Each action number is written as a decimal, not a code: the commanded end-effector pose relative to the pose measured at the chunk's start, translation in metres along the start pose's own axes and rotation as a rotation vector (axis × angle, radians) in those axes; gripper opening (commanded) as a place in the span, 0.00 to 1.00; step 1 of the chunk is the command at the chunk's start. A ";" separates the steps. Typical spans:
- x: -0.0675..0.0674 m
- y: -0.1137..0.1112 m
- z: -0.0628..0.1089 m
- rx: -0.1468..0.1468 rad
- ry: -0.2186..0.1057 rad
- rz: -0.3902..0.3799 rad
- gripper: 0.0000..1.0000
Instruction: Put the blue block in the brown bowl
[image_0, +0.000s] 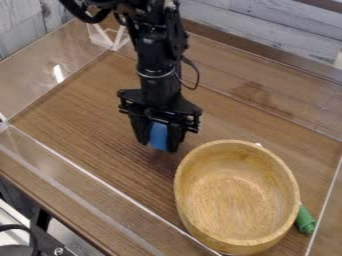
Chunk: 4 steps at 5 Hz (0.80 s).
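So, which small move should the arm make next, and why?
Probably lift a little, then carry toward the brown bowl. The gripper is shut on the blue block, low over the wooden table, and the bowl, with nothing in it, sits beside it to the lower right. Its thick rim looks higher than the block, so rising first should avoid a bump.
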<state>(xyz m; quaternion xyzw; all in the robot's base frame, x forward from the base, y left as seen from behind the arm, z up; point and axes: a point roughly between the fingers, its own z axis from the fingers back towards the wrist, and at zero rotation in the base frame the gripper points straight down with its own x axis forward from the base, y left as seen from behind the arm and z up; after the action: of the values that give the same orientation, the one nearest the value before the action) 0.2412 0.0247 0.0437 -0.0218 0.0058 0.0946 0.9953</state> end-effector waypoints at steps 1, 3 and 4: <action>0.014 -0.001 0.023 0.004 -0.082 -0.020 0.00; 0.012 0.002 0.034 0.018 -0.069 -0.042 0.00; 0.012 0.003 0.044 0.023 -0.066 -0.042 0.00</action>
<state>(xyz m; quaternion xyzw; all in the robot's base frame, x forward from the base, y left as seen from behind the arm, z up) 0.2429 0.0290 0.0699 -0.0118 0.0107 0.0743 0.9971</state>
